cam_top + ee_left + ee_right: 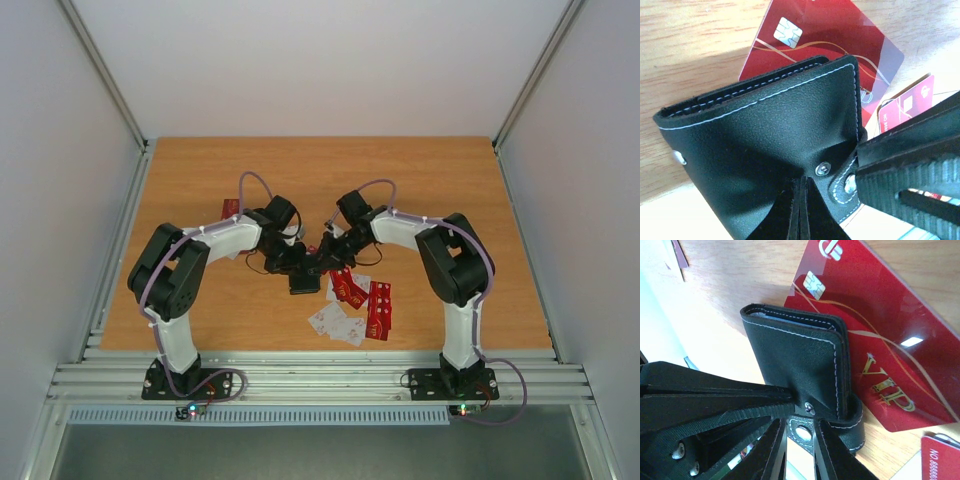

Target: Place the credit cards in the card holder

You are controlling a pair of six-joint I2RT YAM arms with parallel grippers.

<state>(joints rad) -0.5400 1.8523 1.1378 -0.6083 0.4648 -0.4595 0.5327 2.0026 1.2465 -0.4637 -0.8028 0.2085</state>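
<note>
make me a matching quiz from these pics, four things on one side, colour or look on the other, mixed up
Things:
1 card holder
2 vip card
3 white cards
4 table

Looks:
a orange-brown wood
b black with white stitching
c red with a chip and gold letters
d pale with small red marks, at the near side of the pile

Pairs: 1-b, 2-c, 3-d, 4-a

Top ext cam: high at 6 o'clock edge of table (200,180), faces down/fwd over all of it; L + R wrist cams v. close on same card holder (765,145) from opp. sides, red chip card (890,340) at ~1 o'clock of it in both.
</note>
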